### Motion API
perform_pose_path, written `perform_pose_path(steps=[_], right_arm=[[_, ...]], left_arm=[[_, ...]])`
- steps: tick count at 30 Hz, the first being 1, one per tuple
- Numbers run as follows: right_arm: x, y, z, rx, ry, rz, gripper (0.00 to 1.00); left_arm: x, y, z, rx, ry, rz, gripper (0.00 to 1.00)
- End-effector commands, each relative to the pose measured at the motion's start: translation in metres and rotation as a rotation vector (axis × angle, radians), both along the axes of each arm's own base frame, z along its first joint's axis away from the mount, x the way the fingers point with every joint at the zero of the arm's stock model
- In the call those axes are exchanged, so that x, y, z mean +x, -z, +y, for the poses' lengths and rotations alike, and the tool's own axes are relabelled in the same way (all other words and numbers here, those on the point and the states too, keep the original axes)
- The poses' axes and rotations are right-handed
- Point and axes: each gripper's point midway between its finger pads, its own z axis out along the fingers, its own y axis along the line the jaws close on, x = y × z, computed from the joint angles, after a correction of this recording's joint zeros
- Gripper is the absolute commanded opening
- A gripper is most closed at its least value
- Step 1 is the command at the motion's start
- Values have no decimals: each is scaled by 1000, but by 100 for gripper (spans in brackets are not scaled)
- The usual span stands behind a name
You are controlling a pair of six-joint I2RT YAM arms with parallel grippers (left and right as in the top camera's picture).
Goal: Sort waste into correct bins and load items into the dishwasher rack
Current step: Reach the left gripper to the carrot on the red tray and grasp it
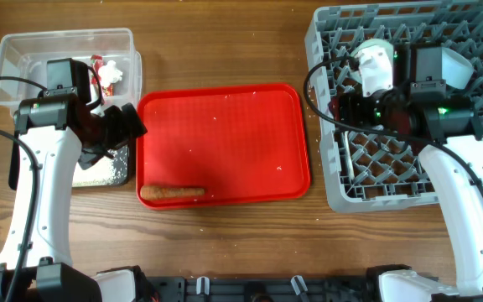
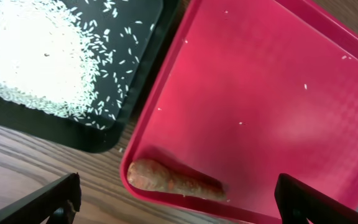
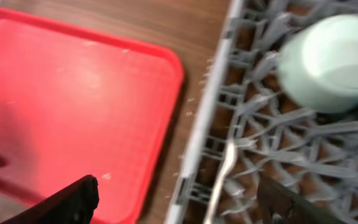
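Left gripper (image 2: 180,200) was seen nearest, hung by the left edge of the red tray (image 2: 260,93). Risks were judged from that pose.

Risks, big to small:
- dishwasher rack (image 1: 350,180): right gripper (image 3: 182,202) was held over its left edge. A descent there could be fouled on the rim or pegs. One pale bowl (image 3: 334,62) was seen upside down among the pegs and could be knocked.
- red tray: loose on the table (image 1: 225,50), so likely to be shoved if a finger were landed on its raised rim.
- black tray (image 2: 135,106): set just beside the red tray, with most of the rice grains (image 2: 36,56) in it. A widely spread finger could be caught on its edge.
- food stick (image 2: 173,180): laid in the corner, tight against the red tray's near rim. Little room was left for a finger behind it, so it could be rolled, snapped or missed. It was judged bound for the black tray, not the clear tub (image 1: 23,50) where the wrapper (image 1: 107,71) was seen, so a wrong-bin drop was possible.
- stray grains on the red tray: too small to be pinched, likely to be left or spilled.

End effectors:
- left: jaws were spread wide, nothing held or touched. The stick was framed between the fingers, below them.
- right: jaws were likewise spread wide, empty, nothing touched.
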Motion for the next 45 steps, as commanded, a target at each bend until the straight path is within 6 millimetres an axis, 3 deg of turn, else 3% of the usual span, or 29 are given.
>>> perform_pose_path(steps=[1, 3, 5, 10, 13, 17, 22, 25, 33, 36, 39, 44, 45], right_arm=[[-9, 0, 15, 81, -41, 38, 86], [-10, 1, 15, 81, -41, 45, 90], [-12, 2, 14, 81, -40, 54, 100], [-12, 2, 14, 80, -40, 55, 100], [-12, 2, 14, 80, -40, 56, 100], [-12, 3, 14, 80, -39, 59, 100], [-12, 4, 14, 80, -39, 62, 100], [-12, 4, 14, 83, -33, 65, 100], [-13, 5, 14, 83, -33, 69, 100], [-13, 5, 14, 92, -18, 75, 100], [-13, 5, 14, 91, -18, 75, 100], [-13, 5, 14, 91, -18, 77, 100], [-13, 5, 14, 91, -18, 77, 100]], left_arm=[[-8, -3, -19, -88, -66, 39, 100], [-15, -1, -30, -112, -121, 82, 100], [-23, -2, -55, -189, -150, 130, 100], [-32, 2, -88, -233, -284, 198, 100], [-43, 23, -86, -151, -455, 238, 100], [-61, 69, -83, -106, -638, 285, 100], [-70, 111, -74, -72, -658, 260, 100], [-66, 122, -58, -1, -672, 192, 99], [-68, 143, -59, -24, -670, 162, 93], [-62, 149, -59, -42, -669, 125, 84], [-62, 149, -59, -41, -669, 124, 56], [-59, 149, -53, -13, -676, 97, 39], [-55, 148, -54, -18, -668, 83, 32]])
